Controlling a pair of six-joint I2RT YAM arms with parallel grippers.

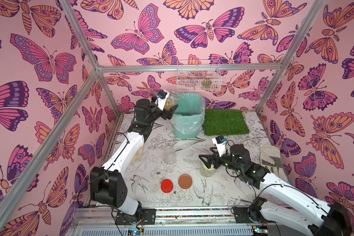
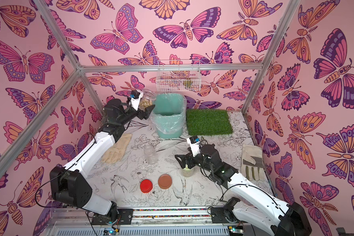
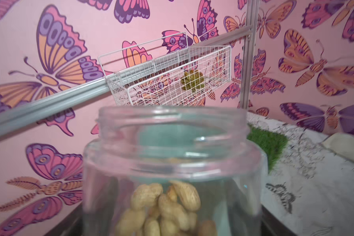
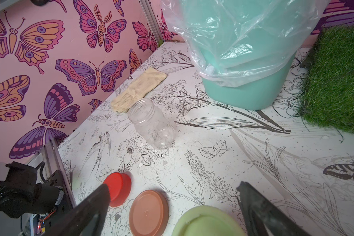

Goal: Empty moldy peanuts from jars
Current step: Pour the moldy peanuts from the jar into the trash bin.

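Butterfly-papered pink walls, aluminium frame, and a table (image 1: 223, 190) printed with line-drawn flowers and birds.

Left claw (image 1: 170, 107): raised off the table, clamped on the peanut jar (image 1: 173, 95), which has no lid. The jar is tilted, mouth pointing away from the wrist. Moldy peanuts (image 3: 168, 204), in shell, are heaped at the base end, between the jaws. Teal bin (image 1: 186, 126) with clear liner stands just past this claw's tips. Cannot tell whether jar and rim touch. Wire basket (image 1: 198, 79) hangs on the back wall, above and beyond this claw.

Right claw (image 1: 207, 162): raised, jaws spread wide, above the green-lidded jar (image 1: 207, 171), which stands upright on the table. In the right wrist view the green lid (image 4: 206, 222) sits between the two fingers (image 4: 90, 208), with a clear gap on one side. No grip seen.

Empty jar (image 1: 169, 155): open, upright, ahead of the right claw's tips and well apart from them, roughly between the two claws.

Red lid (image 1: 167, 186) and brown lid (image 1: 185, 181): flat on the table, side by side, not touching, near the right claw on its front-rail side.

Grass mat (image 1: 225, 122): beyond the right claw, just beside the bin.

Pale glove (image 2: 117, 149): partly under the left forearm, well behind the left claw. Work glove (image 2: 251, 163): behind the right claw, by the side wall.
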